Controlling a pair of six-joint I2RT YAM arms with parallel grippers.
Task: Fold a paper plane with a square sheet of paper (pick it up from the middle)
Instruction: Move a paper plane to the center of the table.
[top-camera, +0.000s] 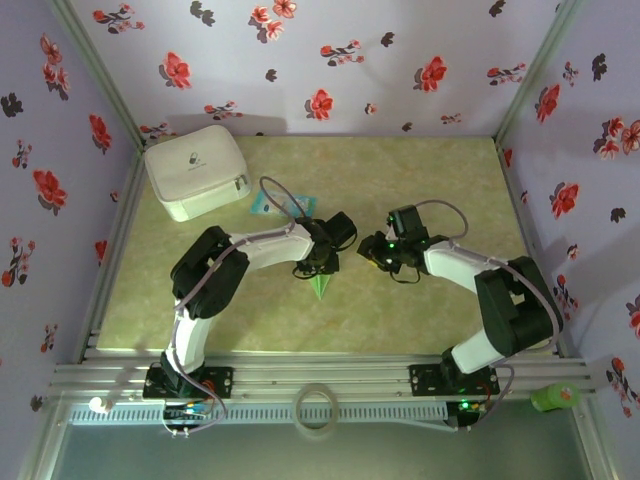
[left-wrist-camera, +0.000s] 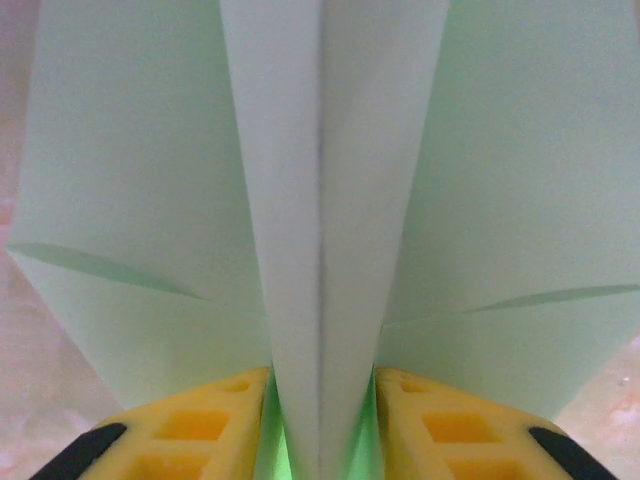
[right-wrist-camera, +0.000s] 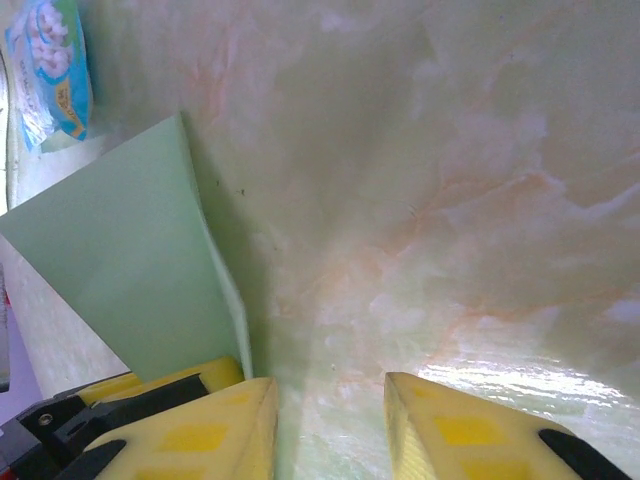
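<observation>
The paper plane (left-wrist-camera: 320, 200) looked fully folded, its centre crease between the left tool's part-open fingers, the right tool (right-wrist-camera: 330, 400) part-open and empty beside the plane.

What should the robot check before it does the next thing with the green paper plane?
1. Left claw pinching the paper plane by its middle fold: no, it is part open around the fold.
2. Middle crease straight, with a wing spread on each side: ok.
3. Right claw open with nothing inside: ok.
4. Right claw clear of the plane's wing: cannot tell, as the wing's edge runs right beside one finger.
5. Blue packet and white pouch lying apart from the plane: ok.
6. Nose tip sharp: cannot tell, too small from above.
</observation>
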